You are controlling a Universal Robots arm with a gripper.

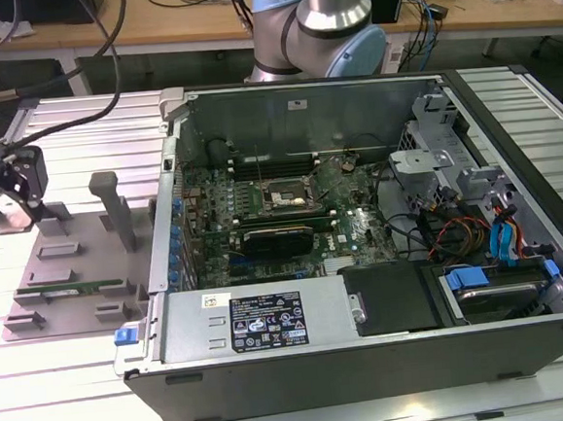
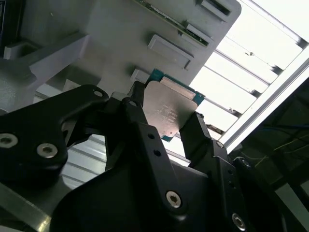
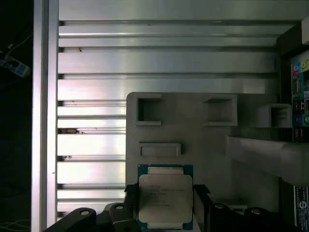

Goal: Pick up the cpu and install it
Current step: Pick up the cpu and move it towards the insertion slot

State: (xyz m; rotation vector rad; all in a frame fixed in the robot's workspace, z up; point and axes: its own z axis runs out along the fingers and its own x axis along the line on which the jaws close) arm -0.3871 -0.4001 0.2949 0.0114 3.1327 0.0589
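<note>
The cpu [image 3: 165,200] is a flat square chip with a silver-grey top plate and a teal rim. It sits between the two black fingers of my gripper [image 3: 165,193], which press on its opposite edges. In the second wrist view the cpu [image 2: 169,108] hangs tilted in the gripper [image 2: 166,113], just off the grey fixture plate [image 2: 96,34]. The exterior view places the gripper [image 1: 12,197] at the far left, over the back left end of that fixture plate [image 1: 80,251]. The open socket [image 1: 285,198] lies on the motherboard inside the case.
The open computer case [image 1: 370,340] fills the middle and right of the exterior view, with a black card [image 1: 279,238] below the socket, cables and drive bays at the right. A green memory stick [image 1: 73,285] and upright grey posts [image 1: 116,209] stand on the fixture plate. The table is slatted aluminium [image 3: 145,63].
</note>
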